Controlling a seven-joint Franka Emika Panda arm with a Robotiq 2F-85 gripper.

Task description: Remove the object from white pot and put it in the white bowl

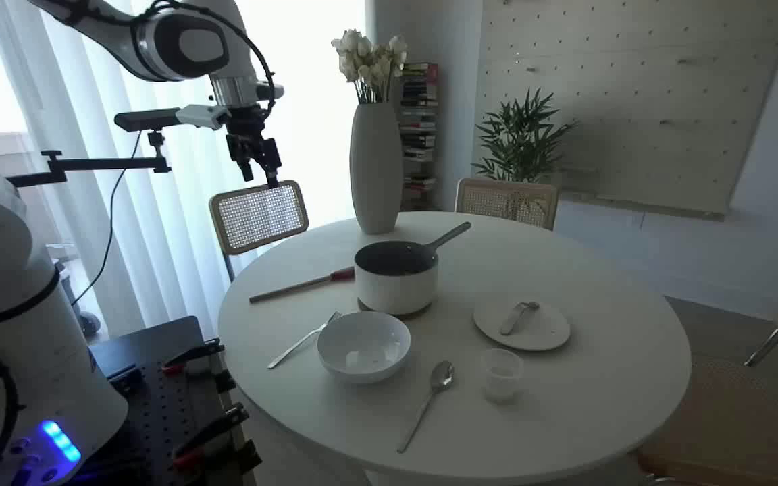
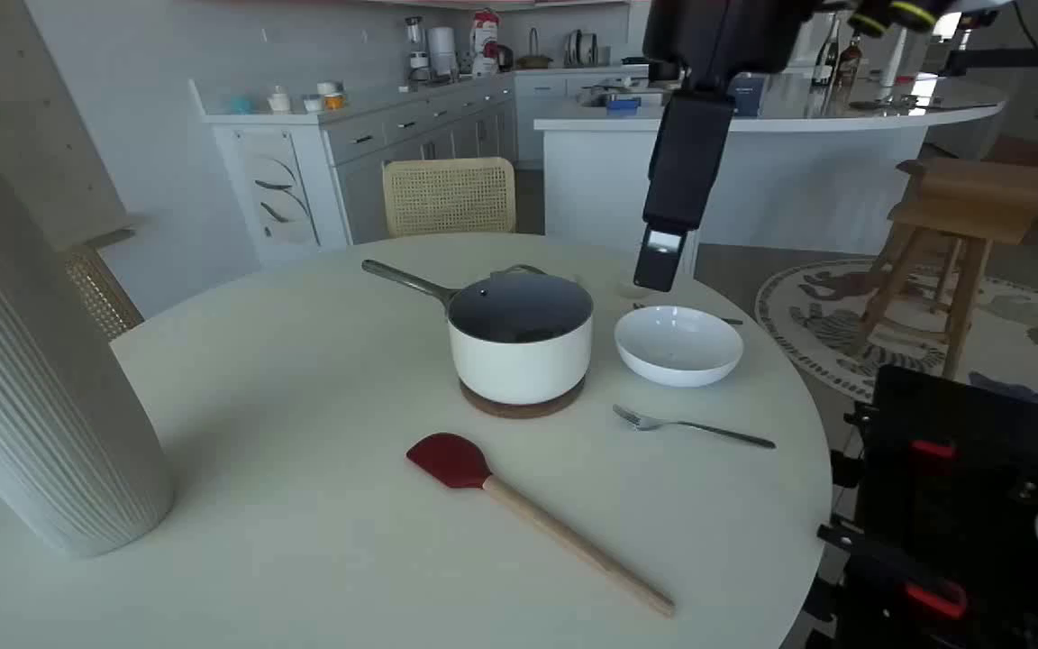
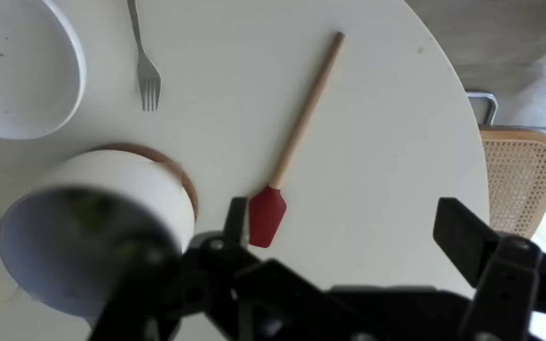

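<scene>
The white pot (image 1: 396, 290) stands on a round brown trivet and shows in both exterior views (image 2: 519, 365). In the wrist view the pot (image 3: 159, 189) is at the lower left, partly behind the gripper. A blurred green lump (image 3: 90, 213) shows inside it, with another faint greenish patch lower down. The exterior views do not clearly show the lump. The white bowl (image 1: 362, 344) stands beside the pot, also in view (image 2: 678, 347) and at the wrist view's upper left (image 3: 26, 71). My gripper (image 3: 344, 222) is open and empty, high above the table (image 1: 259, 175); in an exterior view one finger shows (image 2: 659, 261).
A red spatula (image 2: 528, 514) and a fork (image 2: 690, 428) lie by the pot and bowl. A spoon (image 1: 429, 405), a clear cup (image 1: 501, 374) and a plate (image 1: 544, 334) with a utensil are on the table. A tall white vase (image 1: 375, 169) stands behind the pot.
</scene>
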